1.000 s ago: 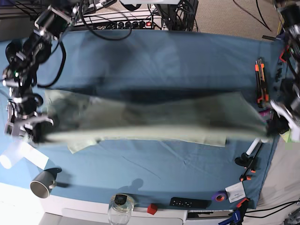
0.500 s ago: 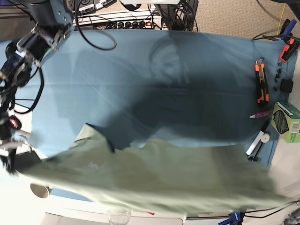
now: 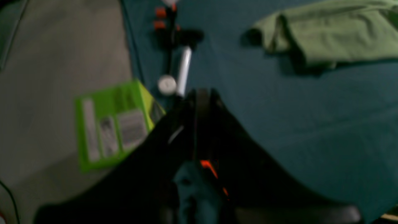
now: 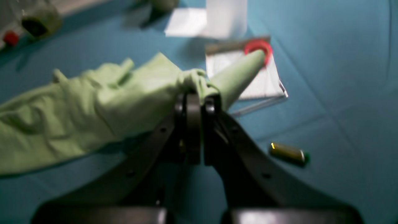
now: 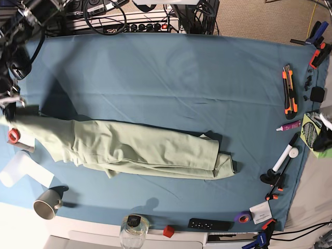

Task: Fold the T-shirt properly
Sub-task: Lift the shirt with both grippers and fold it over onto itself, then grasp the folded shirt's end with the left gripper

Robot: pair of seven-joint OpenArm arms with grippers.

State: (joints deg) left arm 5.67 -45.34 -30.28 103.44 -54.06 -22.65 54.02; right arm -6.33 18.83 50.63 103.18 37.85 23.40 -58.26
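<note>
The pale sage-green T-shirt (image 5: 140, 150) lies on the blue cloth (image 5: 181, 78) as a long, bunched band from the left edge to right of centre. My right gripper (image 4: 196, 95) is shut on the shirt's left end (image 4: 93, 105) and holds it well above the cloth; in the base view it sits at the far left (image 5: 9, 110). My left gripper (image 3: 202, 93) is shut and empty, over the table's right edge (image 5: 322, 136). The shirt's right end (image 3: 326, 37) lies well away from it.
A red tape roll (image 5: 14, 136) and white paper lie under the shirt's left end. A mug (image 5: 46, 203), jar (image 5: 134, 228), red cube (image 5: 167, 231) and remote (image 5: 210, 224) line the front edge. An orange knife (image 5: 289, 91), white marker (image 5: 285, 158) and green box (image 3: 115, 127) sit at the right.
The shirt was held up and stretched between both grippers; now it lies on the cloth. The left gripper has let go and is at the right edge. The right gripper still holds the left end.
</note>
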